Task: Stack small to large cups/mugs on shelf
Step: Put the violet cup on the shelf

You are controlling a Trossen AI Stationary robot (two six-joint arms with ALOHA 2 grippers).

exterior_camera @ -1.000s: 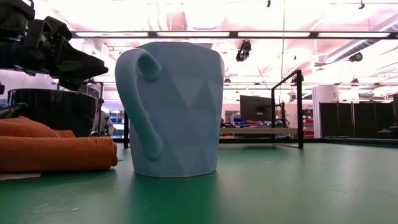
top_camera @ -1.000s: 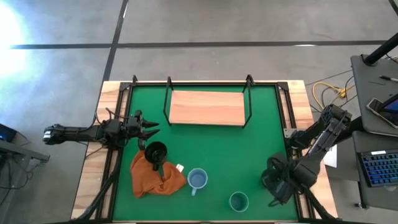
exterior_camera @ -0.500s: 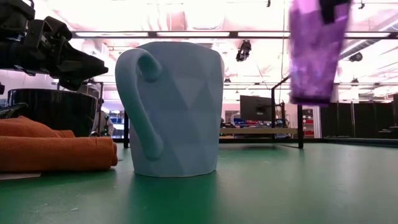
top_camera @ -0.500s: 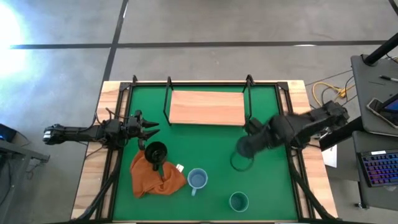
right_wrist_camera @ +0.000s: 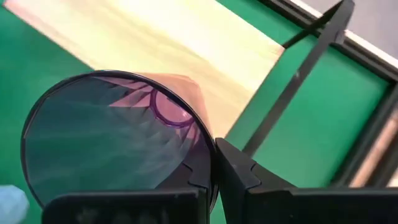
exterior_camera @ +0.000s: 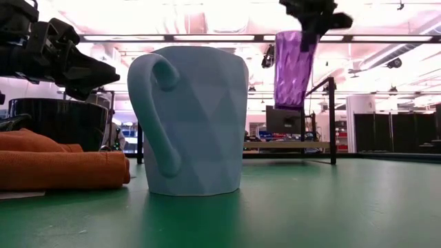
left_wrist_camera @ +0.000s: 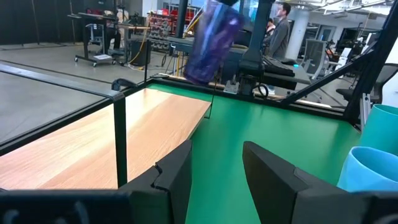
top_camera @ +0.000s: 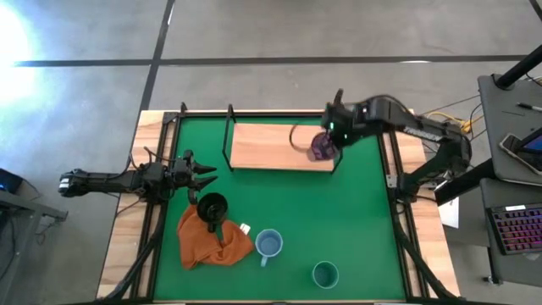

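Note:
My right gripper [top_camera: 332, 134] is shut on the dark purple tumbler [top_camera: 318, 146], which hangs above the right end of the wooden shelf [top_camera: 271, 146]; the tumbler also shows in the low view [exterior_camera: 292, 69] and the left wrist view [left_wrist_camera: 211, 40]. My left gripper [top_camera: 204, 175] is open and empty at the table's left, just beyond the black mug [top_camera: 212, 207]. The black mug stands at the edge of the orange cloth [top_camera: 207, 241]. The light blue mug [top_camera: 269, 244] and the teal cup [top_camera: 325, 274] stand on the green mat near the front edge. My right gripper holds the tumbler by its rim [right_wrist_camera: 210, 144], one finger inside the mouth and one finger [right_wrist_camera: 239, 171] outside the wall. The fingers come from above. The tumbler hangs below them, nearly upright with a slight tilt, lifted clear of the shelf.
The shelf's thin black frame posts [top_camera: 337, 135] rise at its corners, one right beside the tumbler. A black rail [top_camera: 279, 113] runs along the mat's far edge. The shelf board's left and middle [top_camera: 254, 144] carry nothing.
My right gripper has swung from the table's near right corner up and toward the far edge and the left. It has carried the purple tumbler clear of the mat to above the shelf's right end.

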